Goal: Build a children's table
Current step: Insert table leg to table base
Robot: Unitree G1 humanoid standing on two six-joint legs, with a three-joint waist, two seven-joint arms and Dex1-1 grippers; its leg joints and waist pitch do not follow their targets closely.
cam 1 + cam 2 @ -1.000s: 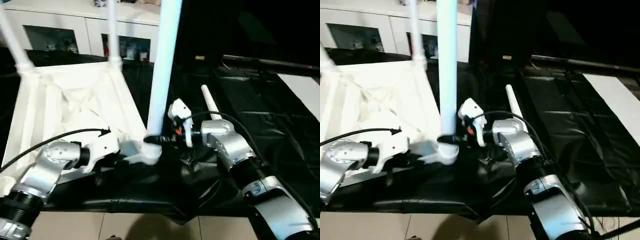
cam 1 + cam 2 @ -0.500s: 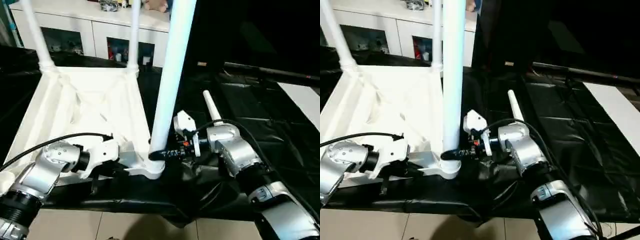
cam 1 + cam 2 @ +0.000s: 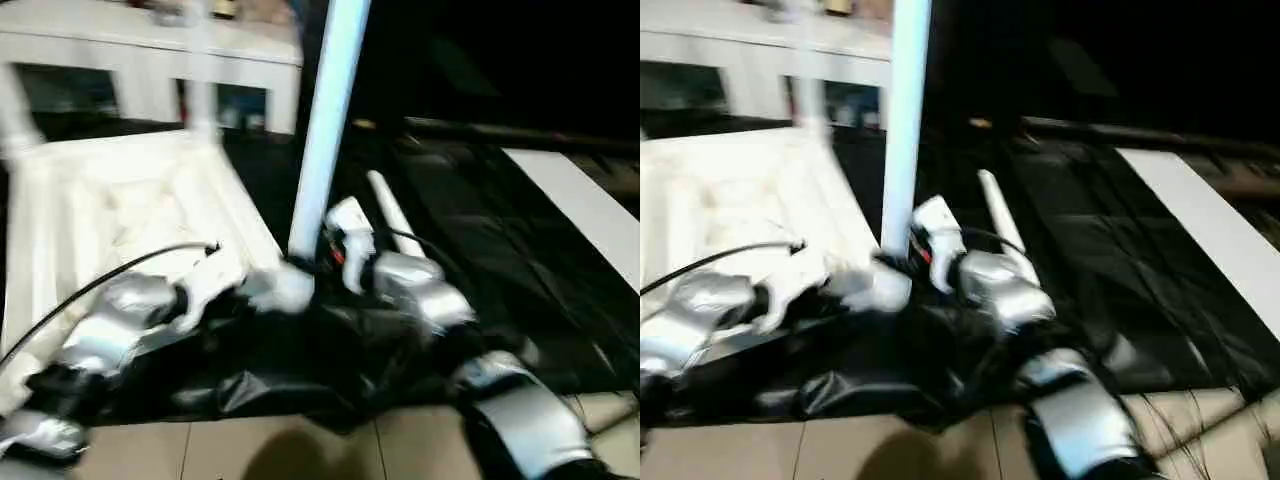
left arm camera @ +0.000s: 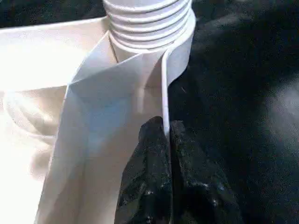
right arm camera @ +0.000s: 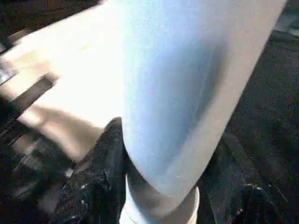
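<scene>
The children's table lies upside down: its white ribbed tabletop [image 3: 110,210] rests on black sheeting. One long white leg [image 3: 322,140] stands upright in the near corner socket [image 4: 180,46], its threaded end [image 4: 147,18] showing at the socket. My right gripper [image 3: 305,262] is closed around the base of this leg [image 5: 177,93], one black finger [image 5: 100,182] on each side. My left gripper [image 4: 166,135] is shut on the tabletop's thin rim beside that socket. Two more legs [image 3: 200,60] stand at the far corners. Another leg [image 3: 390,215] lies loose behind my right wrist.
A white cabinet with glass doors [image 3: 150,60] stands behind the tabletop. Black sheeting [image 3: 480,230] covers the work surface, with a white panel [image 3: 580,210] at the right. Beige floor tiles [image 3: 300,450] show at the near edge.
The whole picture has shifted and blurred, so the camera moved. Both grippers keep their holds on the rim and the upright leg.
</scene>
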